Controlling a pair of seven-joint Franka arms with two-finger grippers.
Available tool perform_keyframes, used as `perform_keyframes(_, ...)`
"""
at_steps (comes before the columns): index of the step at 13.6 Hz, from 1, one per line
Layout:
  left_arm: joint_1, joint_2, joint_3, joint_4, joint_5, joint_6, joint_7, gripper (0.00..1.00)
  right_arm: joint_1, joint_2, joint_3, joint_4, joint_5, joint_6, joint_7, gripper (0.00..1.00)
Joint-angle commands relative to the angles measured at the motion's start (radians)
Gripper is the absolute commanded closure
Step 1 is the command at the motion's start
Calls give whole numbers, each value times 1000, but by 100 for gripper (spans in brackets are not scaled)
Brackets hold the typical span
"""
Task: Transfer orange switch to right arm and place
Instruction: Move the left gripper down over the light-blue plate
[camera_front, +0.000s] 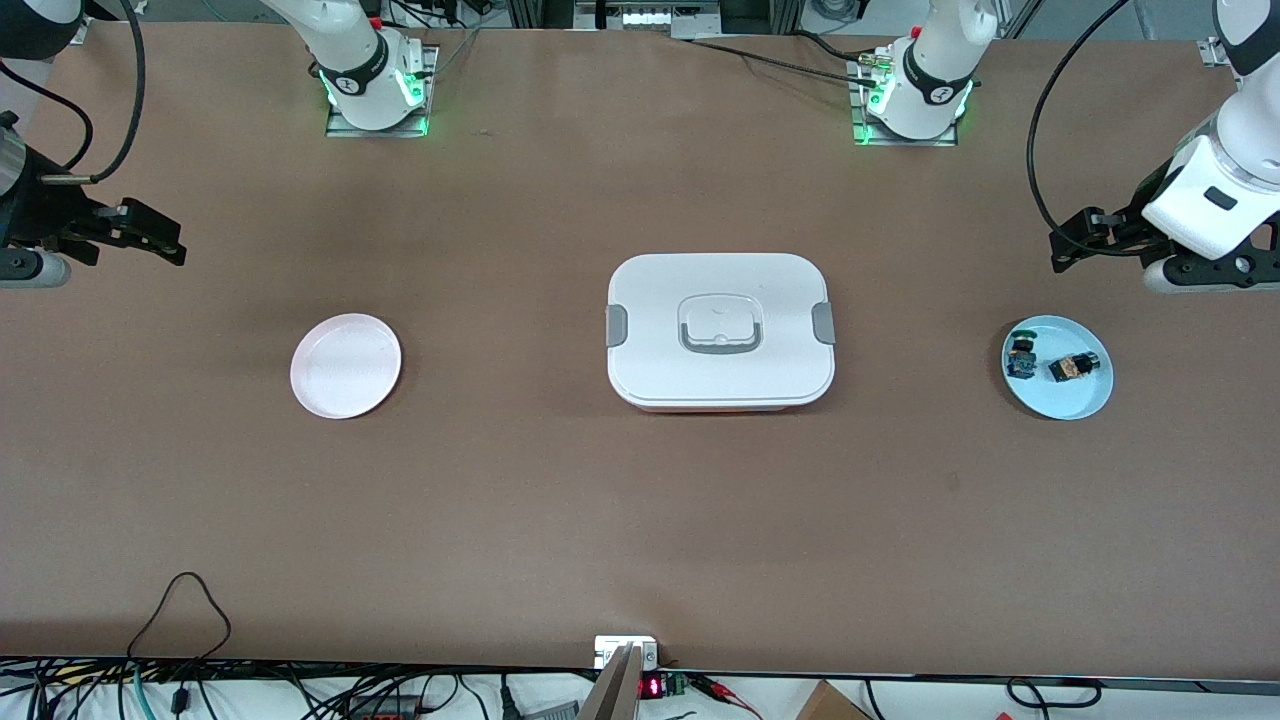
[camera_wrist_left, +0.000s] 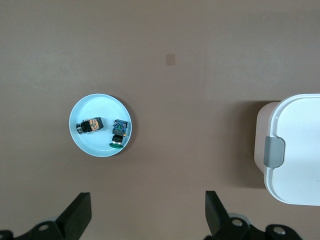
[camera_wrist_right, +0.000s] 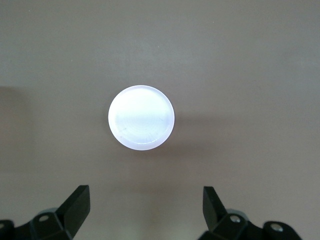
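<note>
Orange switch: tiny black-bodied push-button switch with orange parts (camera_front: 1070, 367) lies on its side in the round light-blue plastic plate (camera_front: 1058, 400), below the raised left gripper and held by nothing.
Blue-and-green switch: small switch with a green cap (camera_front: 1021, 357) shares that plate, just beside the orange switch (camera_wrist_left: 90, 125) and apart from it.
Left gripper: black two-finger gripper (camera_front: 1068, 247) hangs above the brown desk (camera_front: 640, 520) at the left arm's end, over bare desk just clear of the blue plate (camera_wrist_left: 85, 145), fingers (camera_wrist_left: 77, 215) spread wide with nothing between them.
Right gripper: slim black gripper (camera_front: 160, 240) hangs over the desk at the right arm's end, fingers (camera_wrist_right: 75, 207) spread apart and carrying nothing.
Pink dish: round pale-pink plastic dish (camera_front: 345, 365) sits on the desk below the right gripper, bare (camera_wrist_right: 141, 117).
Lidded box: white rectangular plastic box with grey side clips and a grey lid handle (camera_front: 720, 332) rests mid-desk, between the two grippers and well apart from both plates.
</note>
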Motion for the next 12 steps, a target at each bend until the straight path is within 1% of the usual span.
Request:
perform_keyframes(1,-8,19,11,36,-27,-26,24,0,-1,-8,2,9,12,-19,-11,0)
perform_keyframes(3,-12,22,11,36,-27,-23,24,0,-1,-8,2,9,12,-19,-12,0)
perform_keyframes(7,-17,72,11,79,-27,-20,15,0,-1,-8,2,9,12,-18,-11,0)
perform_keyframes(9,-17,107,9,117,-27,-20,13,0,-1,-8,2,9,12,-18,-11,0)
perform_keyframes(12,-29,184,5,207,-27,-20,15,0,-1,-8,2,9,12,-18,-11,0)
